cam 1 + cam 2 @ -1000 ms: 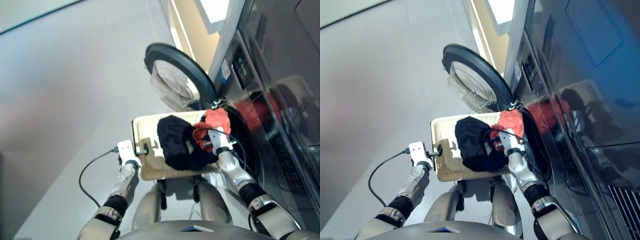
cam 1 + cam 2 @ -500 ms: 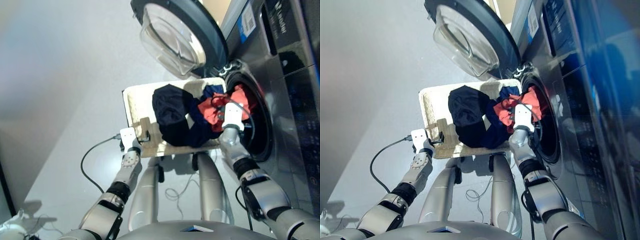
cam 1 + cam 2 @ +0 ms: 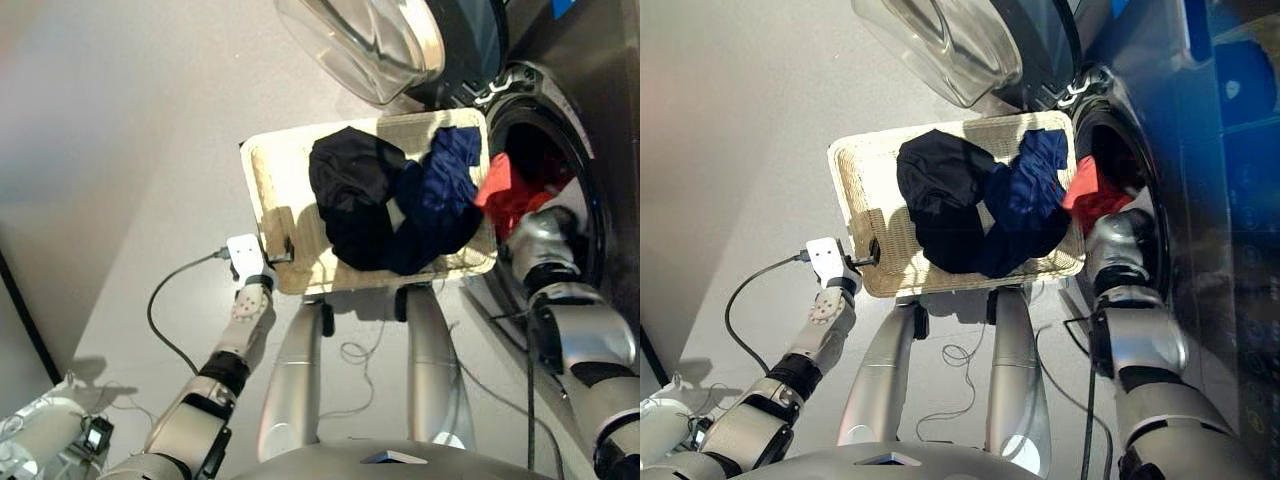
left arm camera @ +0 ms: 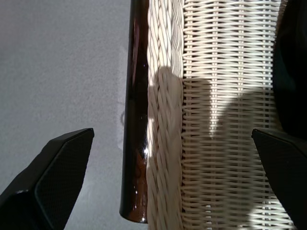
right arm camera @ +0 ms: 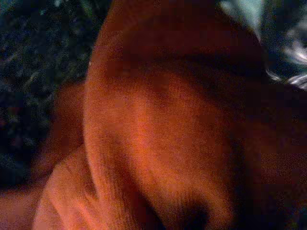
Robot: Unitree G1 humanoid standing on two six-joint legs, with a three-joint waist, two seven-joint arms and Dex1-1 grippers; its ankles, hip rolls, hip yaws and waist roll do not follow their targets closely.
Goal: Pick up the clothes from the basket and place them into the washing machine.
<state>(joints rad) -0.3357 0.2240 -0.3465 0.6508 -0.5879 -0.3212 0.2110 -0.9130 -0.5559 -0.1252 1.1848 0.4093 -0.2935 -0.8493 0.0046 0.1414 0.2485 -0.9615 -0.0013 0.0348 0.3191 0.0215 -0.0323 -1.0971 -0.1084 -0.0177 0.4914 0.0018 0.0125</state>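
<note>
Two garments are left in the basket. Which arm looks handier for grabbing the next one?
Probably the right. It reaches into the washing machine with the red garment, right beside the navy garment and black garment. The left tool sits at the basket rim on the far side, open.

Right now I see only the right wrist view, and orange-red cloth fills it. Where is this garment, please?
Observer: The orange-red garment hangs in the mouth of the washing machine, just past the basket's edge. The right arm reaches into the opening.
Operator: What lies in the basket?
Observer: Two pieces, overlapping: the black garment and the navy garment, in the wicker basket.
Operator: And the left gripper?
Observer: The left gripper is open, with the basket's rim between its fingers.
</note>
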